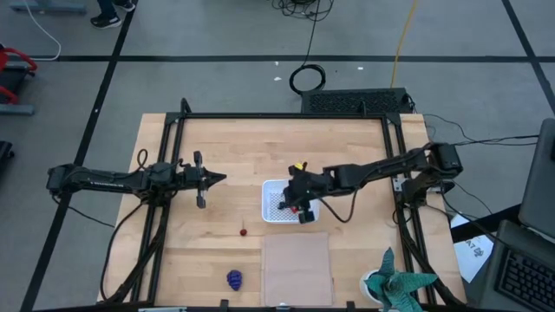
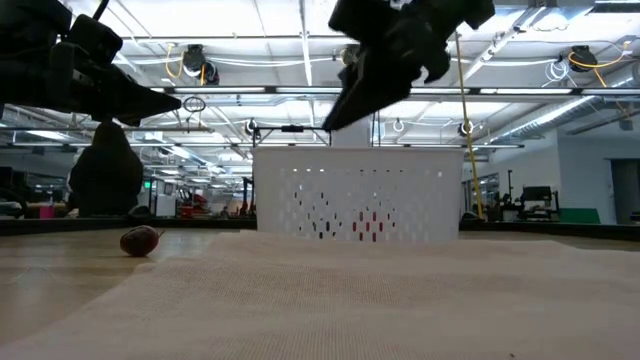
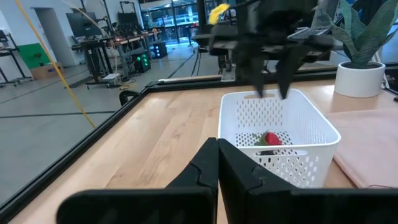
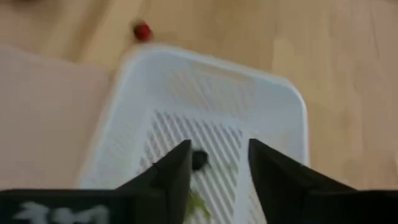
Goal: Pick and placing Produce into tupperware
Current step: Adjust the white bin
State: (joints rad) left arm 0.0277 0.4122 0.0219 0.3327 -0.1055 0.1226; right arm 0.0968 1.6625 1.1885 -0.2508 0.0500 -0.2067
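The white tupperware (image 1: 276,201) stands mid-table. A red strawberry (image 3: 272,138) lies on its grid floor, and a dark round berry (image 4: 199,160) lies beside it. The small red cherry (image 1: 244,231) rests on the wood left of the tub's near corner. The purple grape bunch (image 1: 234,279) lies near the table's near edge. My right gripper (image 4: 217,165) hangs open over the tub, fingers pointing down into it and touching nothing. My left gripper (image 1: 217,179) is shut and hovers above the table left of the tub, pointing at it.
A flat pale tan panel (image 1: 297,267) lies on the table just near of the tub. A teal-and-white potted plant (image 1: 399,286) stands at the near right corner. A black metal frame (image 1: 286,116) runs along the table's far, left and right edges.
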